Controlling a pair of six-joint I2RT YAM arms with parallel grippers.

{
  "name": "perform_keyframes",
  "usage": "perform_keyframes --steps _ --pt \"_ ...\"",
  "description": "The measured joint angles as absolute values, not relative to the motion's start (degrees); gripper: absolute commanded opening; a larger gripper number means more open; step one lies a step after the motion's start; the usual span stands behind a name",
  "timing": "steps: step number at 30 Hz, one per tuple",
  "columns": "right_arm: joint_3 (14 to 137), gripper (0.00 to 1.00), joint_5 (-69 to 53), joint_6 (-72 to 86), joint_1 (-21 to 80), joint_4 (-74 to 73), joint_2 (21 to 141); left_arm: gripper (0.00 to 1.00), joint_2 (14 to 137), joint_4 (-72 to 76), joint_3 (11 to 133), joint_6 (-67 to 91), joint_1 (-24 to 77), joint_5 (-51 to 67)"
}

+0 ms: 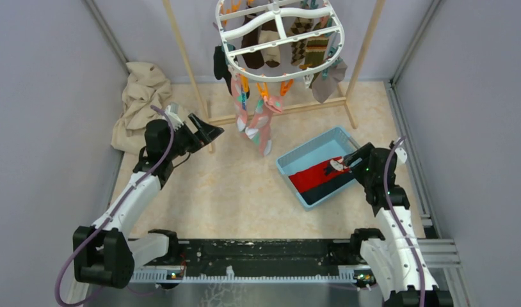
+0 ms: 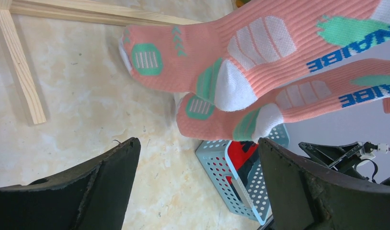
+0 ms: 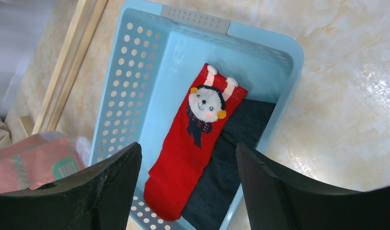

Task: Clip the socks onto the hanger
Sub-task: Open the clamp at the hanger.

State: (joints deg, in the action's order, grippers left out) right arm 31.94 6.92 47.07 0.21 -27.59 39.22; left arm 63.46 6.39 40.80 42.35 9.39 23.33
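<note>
Hovering above the light blue perforated plastic basket (image 3: 198,19), the right pincer (image 3: 187,155) is spread wide and grips nothing; the bright red bear-faced sock (image 3: 181,165) and the dark navy sock (image 3: 234,153) lie flat side by side inside. The left pincer (image 2: 198,146), even wider apart and empty, is raised near the pink-and-teal patterned socks (image 2: 260,52) hanging from the white plastic oval drying hanger (image 1: 280,25).

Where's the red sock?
Top view, right side: the red sock lies in the light blue basket beside the dark sock, just ahead of the right gripper.
</note>
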Motion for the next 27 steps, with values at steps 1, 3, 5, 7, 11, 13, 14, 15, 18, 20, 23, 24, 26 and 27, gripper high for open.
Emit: perform_keyframes --steps 1,3,5,7,11,13,14,15,18,20,23,24,26,27 --pt "31.94 0.70 6.31 47.00 0.21 -27.31 39.86 0.98 63.83 6.37 40.80 42.35 9.39 23.35" --pt "31.94 0.68 5.39 46.92 0.21 -26.70 41.19 0.98 64.53 6.35 40.80 42.35 9.39 23.38" --pt "31.94 0.67 4.69 46.89 0.21 -26.35 41.65 0.98 64.88 6.17 40.80 42.33 9.39 23.38" --pt "31.94 0.66 4.40 46.68 0.21 -25.85 41.23 0.98 64.86 6.04 40.80 42.30 9.39 23.35" --pt "31.94 0.57 4.10 45.65 0.21 -25.23 40.12 0.98 64.86 5.98 40.80 41.78 9.39 23.38" --pt "32.01 0.54 3.18 44.56 0.21 -24.58 40.23 0.97 64.77 6.72 40.51 41.08 9.39 23.94" --pt "32.03 0.54 2.72 44.03 0.21 -24.38 40.47 0.96 64.53 7.73 39.92 40.80 9.41 24.27" --pt "32.18 0.54 2.28 43.42 0.21 -24.40 40.86 0.95 64.16 8.86 39.05 40.53 9.41 24.34" --pt "33.28 0.54 1.41 41.54 0.21 -24.36 42.81 0.95 63.44 8.86 37.52 39.79 9.63 21.80" --pt "33.87 0.54 0.54 40.42 0.21 -24.29 43.68 0.94 64.36 6.90 38.02 39.07 9.63 18.13" --pt "33.87 0.51 -1.41 39.16 0.21 -23.24 43.77 0.93 67.16 3.53 39.09 38.87 9.67 11.31" --pt "33.87 0.50 -2.11 38.74 0.21 -22.81 43.77 0.93 68.01 2.81 39.09 38.89 9.69 9.58" --pt "33.89 0.50 -3.95 37.74 0.21 -21.80 43.97 0.93 69.73 1.32 39.11 38.85 9.82 6.33" --pt "34.11 0.48 -5.15 37.10 0.21 -21.43 44.29 0.93 70.65 0.56 39.31 38.83 10.17 4.93"
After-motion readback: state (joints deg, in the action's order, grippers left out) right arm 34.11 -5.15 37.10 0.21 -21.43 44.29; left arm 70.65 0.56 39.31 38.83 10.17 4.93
